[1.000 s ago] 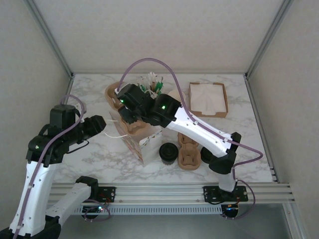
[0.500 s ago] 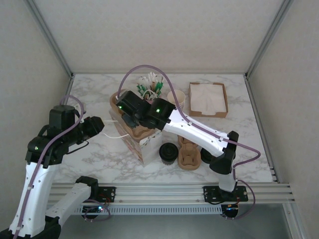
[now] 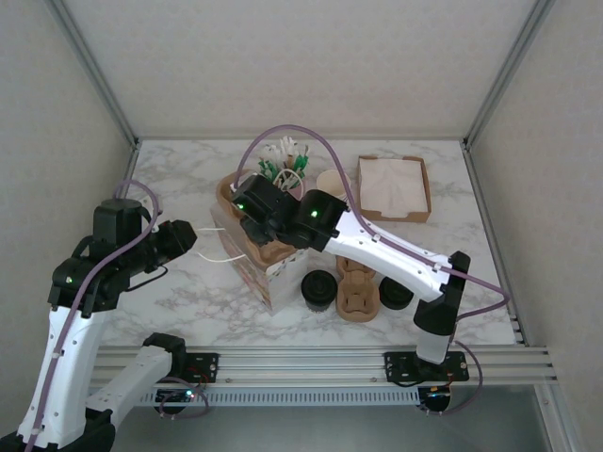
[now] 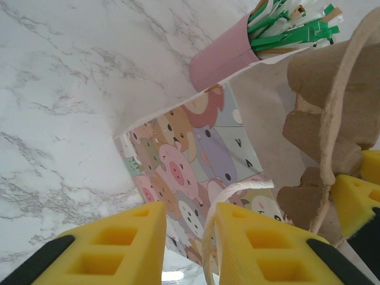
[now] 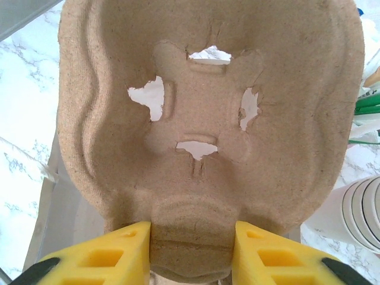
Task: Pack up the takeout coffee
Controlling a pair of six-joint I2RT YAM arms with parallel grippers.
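The right claw [image 5: 191, 249] is clamped on the narrow middle of a moulded pulp cup carrier [image 5: 208, 119], its 2 yellow fingers [image 5: 107, 255] on either side of that waist. It holds the carrier at the open mouth of the paper bag [image 3: 275, 275]. The left claw [image 4: 190, 214] stands narrow at the bag's left side, with a gap showing between its jaws. The bag's white cord handle [image 4: 206, 243] runs through that gap, but I cannot tell whether it is pinched.

Just in front of the bag, on the marble table [image 3: 179, 179], the takeout coffee [image 3: 318, 287] sits upright with its black lid on, and neither arm touches it. A 2nd lidded dark cup [image 3: 396, 294] stands beyond a spare carrier [image 3: 358, 292].

To my eye the step in hand is getting the carrier into the bag, so the coffee is not yet packed. The next move calls for seating the carrier flat inside without snagging the bag's wall. After that the claw has to let go and fetch the coffee.
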